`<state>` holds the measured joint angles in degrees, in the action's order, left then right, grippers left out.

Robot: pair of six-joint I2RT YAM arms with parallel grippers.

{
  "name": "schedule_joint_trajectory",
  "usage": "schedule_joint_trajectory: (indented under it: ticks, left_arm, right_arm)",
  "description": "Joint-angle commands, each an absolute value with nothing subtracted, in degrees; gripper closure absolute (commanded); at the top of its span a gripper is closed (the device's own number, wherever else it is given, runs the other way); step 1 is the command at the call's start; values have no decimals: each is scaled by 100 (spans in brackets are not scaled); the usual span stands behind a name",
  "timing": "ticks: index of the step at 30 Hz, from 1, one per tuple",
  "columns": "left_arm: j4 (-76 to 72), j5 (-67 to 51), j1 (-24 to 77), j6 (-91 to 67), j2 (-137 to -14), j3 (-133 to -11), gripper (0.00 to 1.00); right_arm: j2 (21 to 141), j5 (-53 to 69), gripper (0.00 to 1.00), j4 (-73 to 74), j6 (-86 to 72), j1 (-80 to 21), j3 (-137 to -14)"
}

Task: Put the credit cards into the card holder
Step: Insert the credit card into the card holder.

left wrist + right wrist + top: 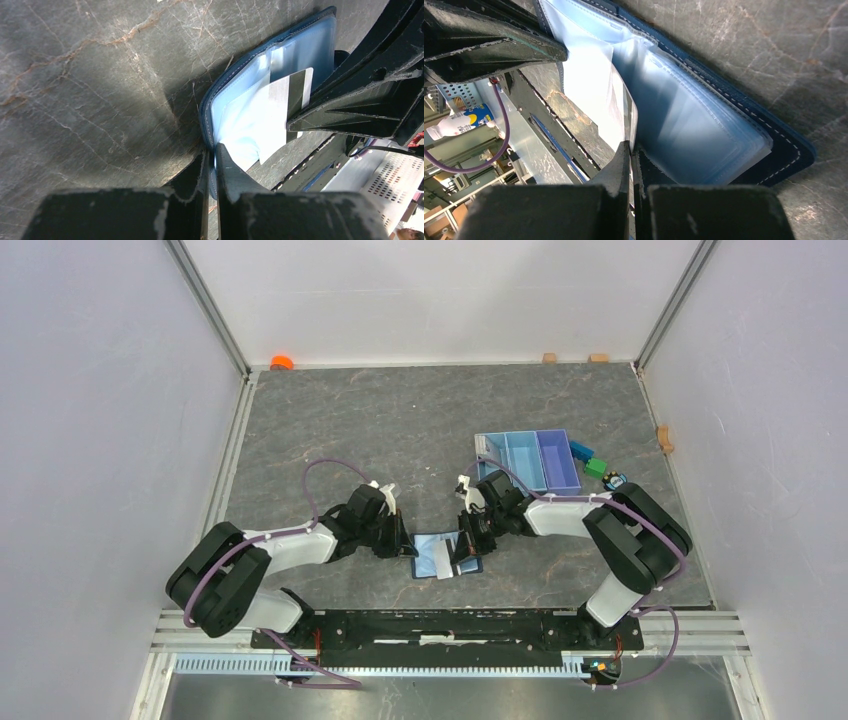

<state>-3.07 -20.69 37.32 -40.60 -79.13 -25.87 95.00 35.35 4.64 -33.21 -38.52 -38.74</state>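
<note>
The navy card holder (428, 546) lies open on the table between both arms, its light-blue pockets (300, 50) facing up. My left gripper (405, 545) is shut on the holder's left edge, and the navy cover sits between its jaws (212, 150). My right gripper (466, 552) is shut on a pale credit card (589, 90) with a dark stripe (296, 92). The card lies slanted over the pockets with its far end among the leaves. The holder's stitched cover (774, 145) rests flat on the table. Where the card's tip ends is hidden.
A light-blue three-compartment tray (528, 460) stands behind my right arm, with small coloured blocks (592, 462) beside it. An orange object (282, 362) and small wooden blocks (549, 357) lie at the back wall. Grey walls enclose the table on three sides.
</note>
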Motion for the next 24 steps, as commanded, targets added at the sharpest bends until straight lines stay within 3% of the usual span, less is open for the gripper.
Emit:
schedule_joint_trajectory:
  ticks: [1, 24]
  left_arm:
    - [-326, -2259, 3797, -3894, -8031, -2536, 92]
    - [-242, -2224, 3713, -3969, -7938, -2461, 97]
  right_arm:
    - [9890, 1999, 100, 907, -3076, -3850, -3830]
    - [9455, 1606, 100, 191, -3520, -3683, -3429]
